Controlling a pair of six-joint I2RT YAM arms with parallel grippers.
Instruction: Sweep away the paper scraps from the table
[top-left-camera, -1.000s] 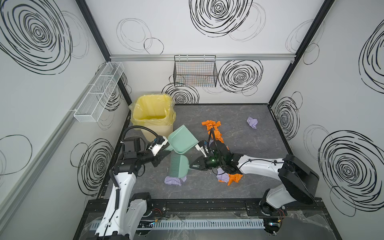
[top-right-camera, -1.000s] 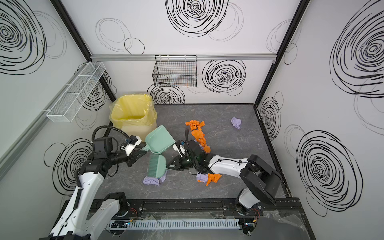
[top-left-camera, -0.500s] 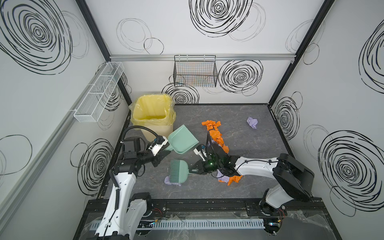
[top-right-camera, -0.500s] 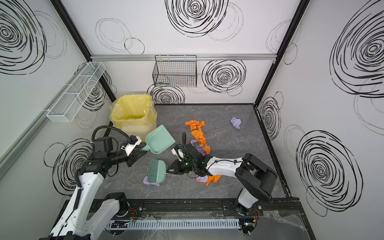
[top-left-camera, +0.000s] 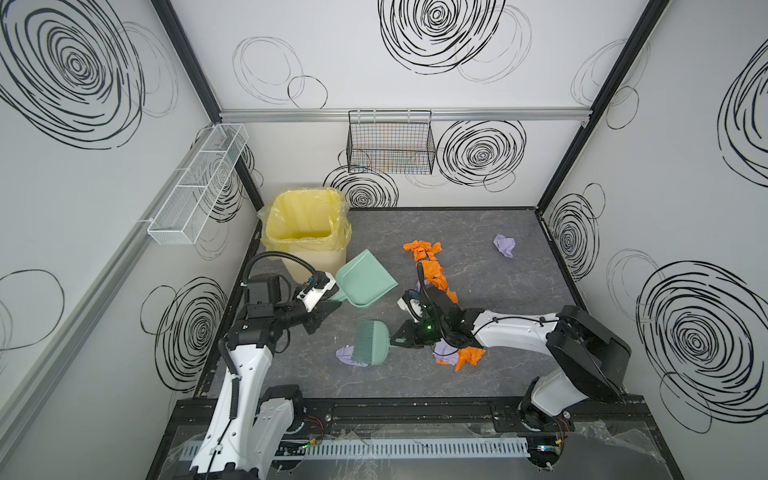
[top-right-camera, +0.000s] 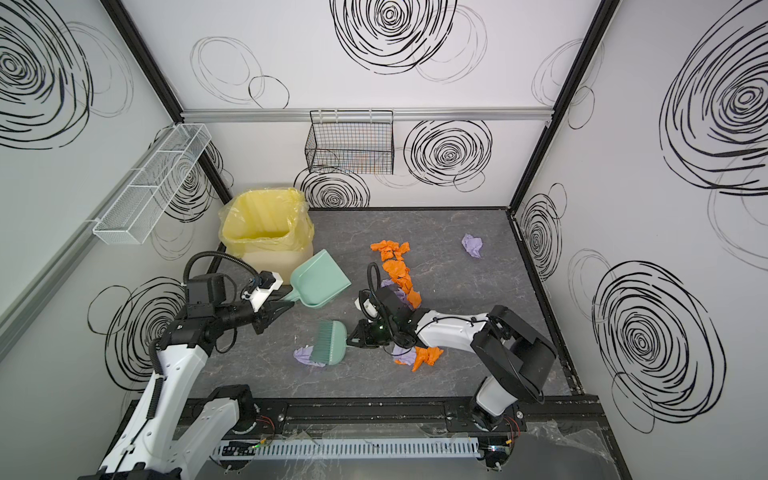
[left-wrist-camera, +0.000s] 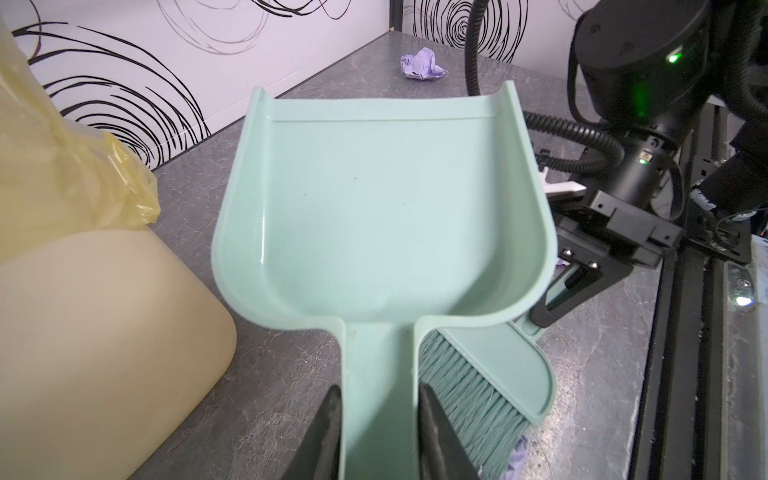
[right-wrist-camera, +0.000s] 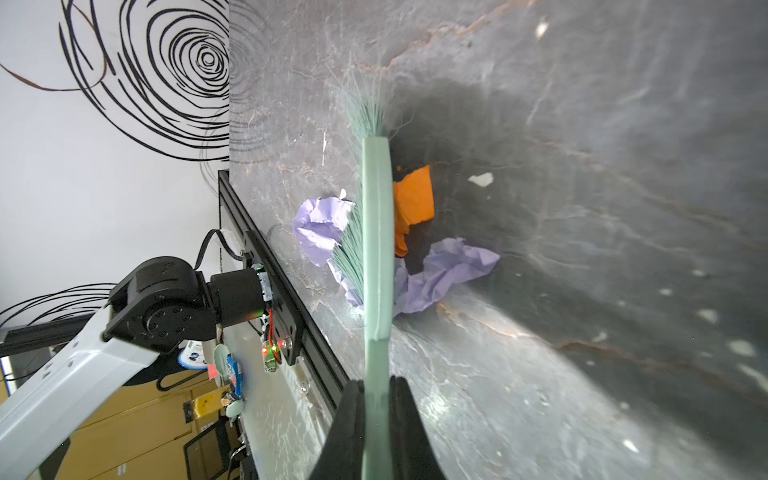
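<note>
My left claw (left-wrist-camera: 378, 419) is clamped on the handle of the dustpan (left-wrist-camera: 382, 199); its two fingers press the handle from both sides. The dustpan is tilted, with its mouth toward the middle of the table (top-left-camera: 415, 386), and it sits just beside the bin (top-left-camera: 303, 224) with the yellow bag.

My right claw (right-wrist-camera: 376, 399) is closed tight on the handle of the brush (right-wrist-camera: 377, 232). In both top views the brush is low, nearer to the front edge than the dustpan and apart from it. Its bristles lie over a lilac scrap (right-wrist-camera: 320, 228). On the other side of the brush head, in shadow, I see an orange scrap (right-wrist-camera: 415, 199) and a second lilac piece (right-wrist-camera: 449, 270). I cannot tell whether they touch the head.

The paper scraps are all on the table. An orange row (top-left-camera: 432, 266) runs from the back middle toward my right arm. One lilac wad (top-left-camera: 505, 245) lies alone near the far right corner, well apart from the rest. A mixed group (top-left-camera: 463, 357) of orange and lilac lies partly under the right arm, near the front edge.
</note>
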